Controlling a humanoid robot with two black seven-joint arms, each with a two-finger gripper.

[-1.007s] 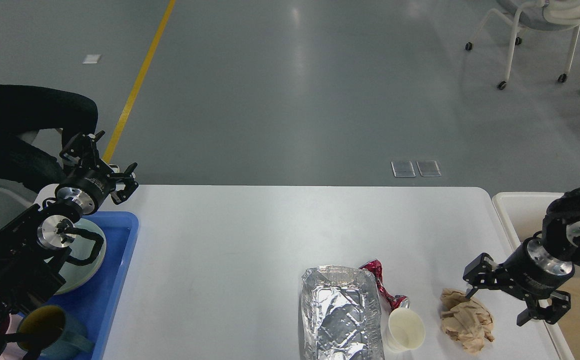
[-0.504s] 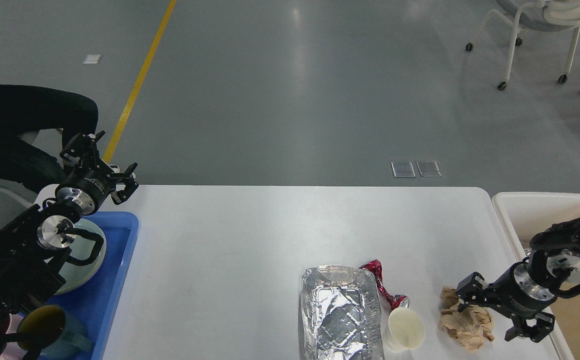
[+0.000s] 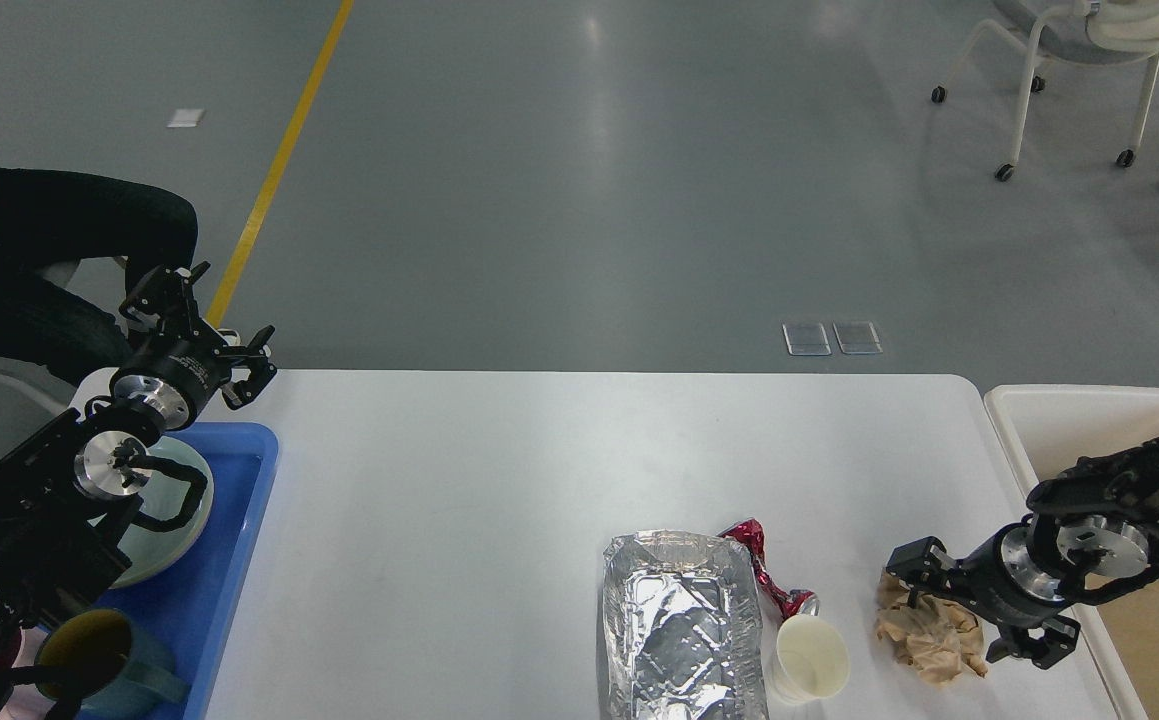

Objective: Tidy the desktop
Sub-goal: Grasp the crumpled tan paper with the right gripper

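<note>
Head view — crumpled brown paper [image 3: 924, 640] half-hidden behind right gripper [image 3: 969, 615].

On the tabletop [image 3: 499, 480] you have one foil tray [image 3: 681, 625], one paper cup [image 3: 809, 658], one red wrapper [image 3: 767, 565] and one crumpled brown paper [image 3: 929, 635]. Your blue tray [image 3: 229, 560] carries one plate [image 3: 164, 530] and two mugs [image 3: 104, 665].

No text, label, brand, number or sign is legible anywhere in view.
</note>
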